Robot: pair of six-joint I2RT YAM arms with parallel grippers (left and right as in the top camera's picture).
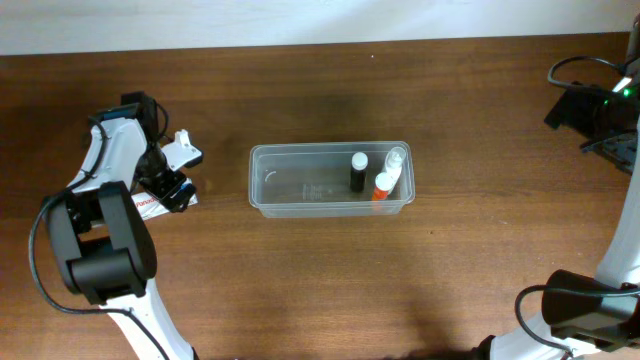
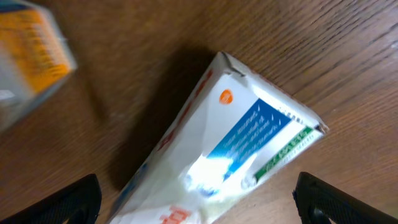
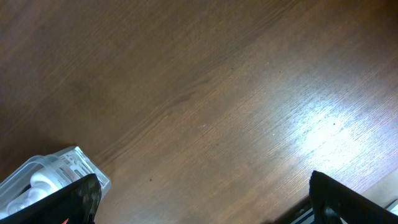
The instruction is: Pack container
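The clear plastic container (image 1: 290, 185) stands mid-table. At its right end it holds a black bottle with a white cap (image 1: 358, 172), a white bottle (image 1: 396, 160) and an orange bottle (image 1: 382, 188) with a white cap. My left gripper (image 1: 170, 190) is open over a white box with blue, green and orange print (image 2: 249, 134) lying flat on the wood; its fingers (image 2: 199, 202) straddle the box without closing. A second small box, orange and white (image 2: 31, 46), lies close by. My right gripper (image 3: 202, 199) is open and empty above bare wood, with the container's corner (image 3: 59, 171) at its lower left.
My black right gripper and its cables (image 1: 595, 105) hang over the table's far right. The right arm (image 1: 620, 260) stands at the front right corner. The left arm's base (image 1: 100, 240) is at the front left.
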